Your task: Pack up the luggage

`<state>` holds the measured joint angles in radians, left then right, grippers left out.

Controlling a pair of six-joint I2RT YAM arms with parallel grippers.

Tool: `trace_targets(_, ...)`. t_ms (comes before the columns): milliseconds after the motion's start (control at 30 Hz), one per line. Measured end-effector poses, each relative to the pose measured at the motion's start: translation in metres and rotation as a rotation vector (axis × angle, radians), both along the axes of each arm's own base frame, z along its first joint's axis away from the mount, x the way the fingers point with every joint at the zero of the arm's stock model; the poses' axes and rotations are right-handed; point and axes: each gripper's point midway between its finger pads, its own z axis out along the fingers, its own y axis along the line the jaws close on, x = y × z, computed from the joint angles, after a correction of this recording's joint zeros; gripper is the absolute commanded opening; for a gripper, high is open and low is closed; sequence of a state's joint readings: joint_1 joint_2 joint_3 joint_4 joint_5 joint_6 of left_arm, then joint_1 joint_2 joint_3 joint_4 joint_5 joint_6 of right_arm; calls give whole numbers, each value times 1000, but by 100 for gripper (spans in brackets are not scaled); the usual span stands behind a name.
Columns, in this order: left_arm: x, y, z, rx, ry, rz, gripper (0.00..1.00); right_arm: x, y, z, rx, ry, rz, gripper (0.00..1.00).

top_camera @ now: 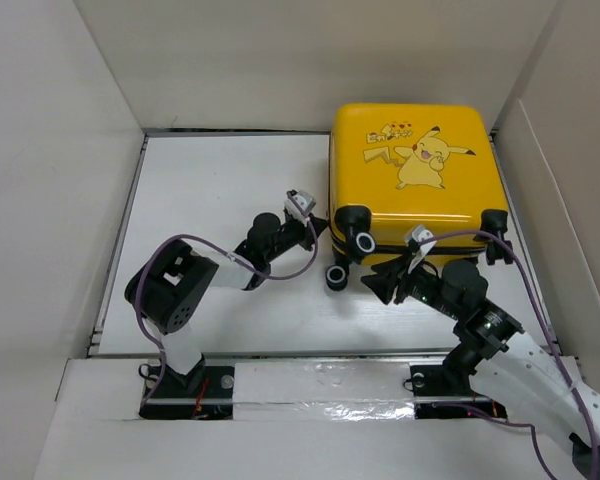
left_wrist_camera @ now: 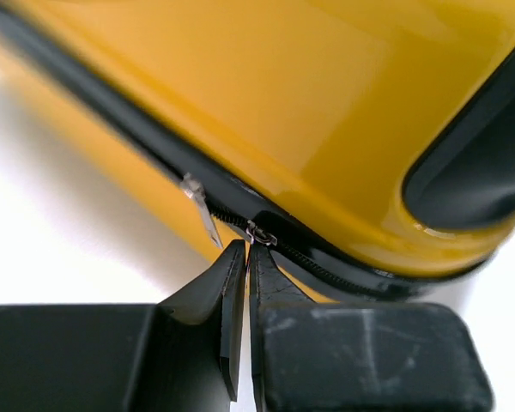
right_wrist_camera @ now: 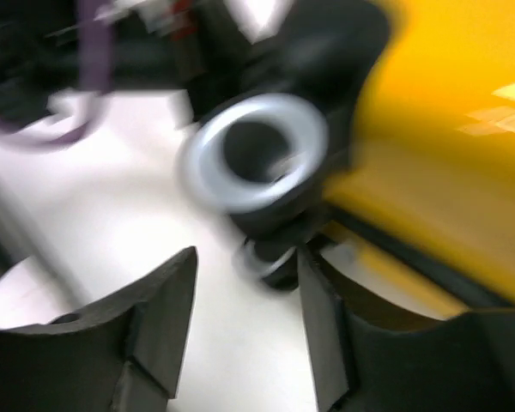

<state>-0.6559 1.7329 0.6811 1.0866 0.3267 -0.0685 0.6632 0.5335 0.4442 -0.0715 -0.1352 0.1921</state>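
Luggage (top_camera: pixel 410 165) shell was bright yellow; lid carried a yellow cartoon Pikachu outlined in black, with small red marks above it. Wheels (top_camera: pixel 364 240) were black with pale grey-white hubs. Zipper (left_wrist_camera: pixel 326 273) was black, its pull tab (left_wrist_camera: pixel 202 210) silver. Table (top_camera: pixel 220 190) was white. Cable (right_wrist_camera: pixel 93 60) was purple. Left gripper (left_wrist_camera: pixel 245 253) and right gripper (right_wrist_camera: pixel 247 262) were black.

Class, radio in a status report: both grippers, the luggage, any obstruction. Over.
Left fingers shut at the zipper slider. Right fingers open, facing a wheel. Luggage lid down, lying flat. No obstruction seen.
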Motion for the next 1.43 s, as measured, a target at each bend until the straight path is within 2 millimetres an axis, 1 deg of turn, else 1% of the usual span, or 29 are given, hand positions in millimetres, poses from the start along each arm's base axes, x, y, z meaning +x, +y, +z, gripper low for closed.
trace_targets(67,21,18,4,-5,-12,103,0,-16,15,1,14,19,111,0)
trace_targets(100,33,29,6,-6,-21,166,0,-22,22,4,21,23,153,0)
trace_targets(167,52,50,7,-11,-18,257,0,-30,30,8,33,30,213,0)
trace_targets(200,58,56,8,-13,-22,293,8,-32,32,10,36,32,232,0)
trace_targets(233,65,63,11,-16,-30,334,13,-34,35,10,37,34,248,0)
trace_targets(300,78,81,19,-30,-51,418,22,-36,39,10,42,38,269,0)
trace_targets(367,84,97,29,-58,-65,483,27,-37,43,8,40,45,287,0)
trace_targets(400,84,104,34,-74,-67,511,37,-38,45,7,39,47,297,0)
trace_targets(467,74,119,45,-125,-71,558,47,-40,50,6,36,54,312,0)
trace_targets(500,69,124,51,-168,-65,579,54,-41,52,6,36,56,320,0)
trace_targets(533,56,132,56,-188,-66,589,55,-41,53,7,37,54,325,0)
trace_targets(600,37,146,68,-258,-56,617,57,-40,55,14,44,42,327,0)
trace_targets(633,29,149,76,-298,-51,619,58,-39,56,18,48,34,325,0)
trace_targets(867,-20,160,149,-569,-15,548,58,-22,65,59,70,-39,279,0)
trace_targets(900,-28,162,156,-590,-5,537,58,-19,66,67,74,-55,267,12)
trace_targets(967,-45,166,169,-618,5,514,60,-13,64,88,85,-95,236,30)
trace_targets(1000,-53,169,174,-622,11,506,64,-10,61,101,94,-118,212,45)
trace_targets(1033,-61,172,179,-626,12,503,66,-7,58,116,106,-147,187,50)
trace_targets(1067,-68,176,186,-634,12,499,68,-4,53,132,118,-178,159,65)
trace_targets(1100,-76,180,193,-640,10,497,69,-2,46,148,132,-204,122,100)
trace_targets(1167,-93,189,210,-661,-5,488,71,0,30,178,163,-263,50,100)
trace_targets(1233,-108,197,225,-676,-18,479,72,-1,11,201,202,-308,-20,100)
trace_targets(1333,-132,208,248,-700,-46,457,71,-7,-11,218,243,-342,-86,100)
trace_targets(1400,-142,212,258,-706,-58,446,72,-9,-17,221,258,-349,-104,100)
trace_targets(1433,-145,213,260,-703,-58,444,76,-9,-17,221,262,-344,-104,100)
